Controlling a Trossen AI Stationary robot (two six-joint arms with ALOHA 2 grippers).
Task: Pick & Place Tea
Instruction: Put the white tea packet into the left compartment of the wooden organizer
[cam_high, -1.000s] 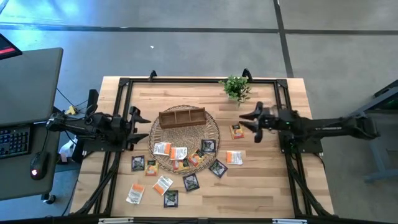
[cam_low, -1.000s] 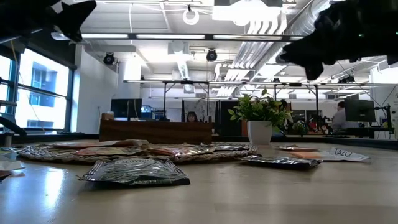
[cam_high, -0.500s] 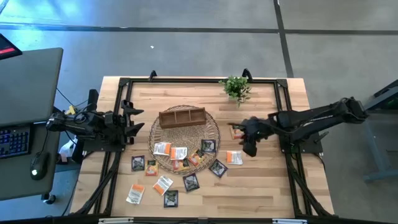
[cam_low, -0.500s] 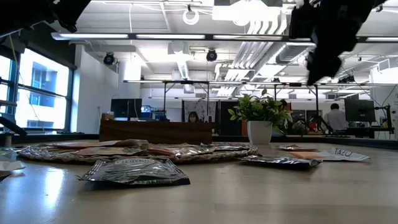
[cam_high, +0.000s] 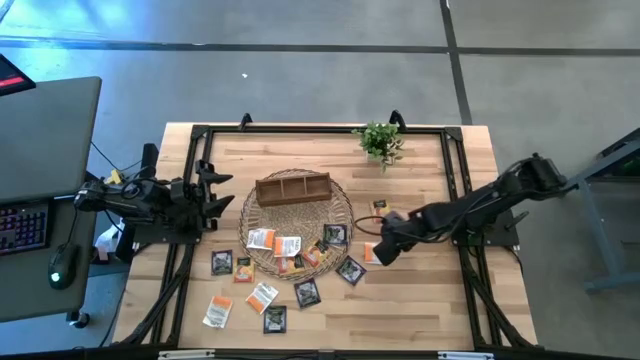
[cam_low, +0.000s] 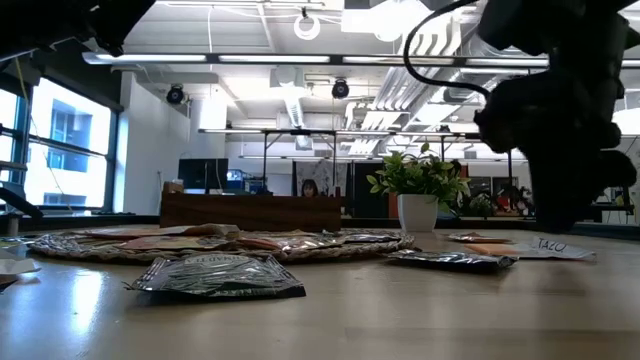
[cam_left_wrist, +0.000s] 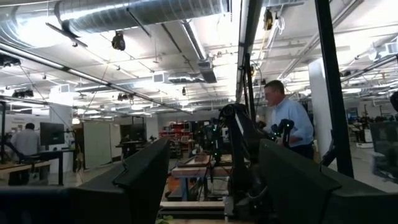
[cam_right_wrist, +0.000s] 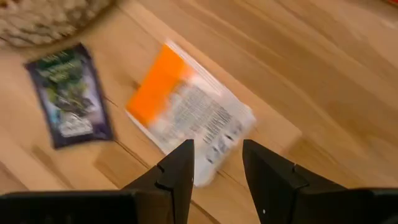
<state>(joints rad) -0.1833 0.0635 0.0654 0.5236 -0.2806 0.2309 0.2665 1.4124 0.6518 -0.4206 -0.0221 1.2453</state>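
My right gripper (cam_high: 384, 247) is open and points down over a white packet with an orange corner (cam_high: 368, 256), which lies flat on the table right of the round woven mat (cam_high: 345, 215). In the right wrist view its fingers (cam_right_wrist: 180, 165) stand over the near edge of that packet (cam_right_wrist: 186, 109); a dark packet (cam_right_wrist: 68, 93) lies beside it. I cannot tell if the fingertips touch it. Several more tea packets lie on the mat and on the table near it. My left gripper (cam_high: 212, 195) waits open at the table's left side, off the surface.
A brown divided tray (cam_high: 293, 187) sits on the far part of the mat. A small potted plant (cam_high: 380, 142) stands near the far edge. An orange packet (cam_high: 378, 207) lies just beyond the right arm. In the low view the right gripper (cam_low: 560, 130) hangs above the packets (cam_low: 520, 247).
My right gripper has moved toward the near edge, tipped from level to pointing down, and come low over the white-and-orange packet. The packets have stayed where they were.
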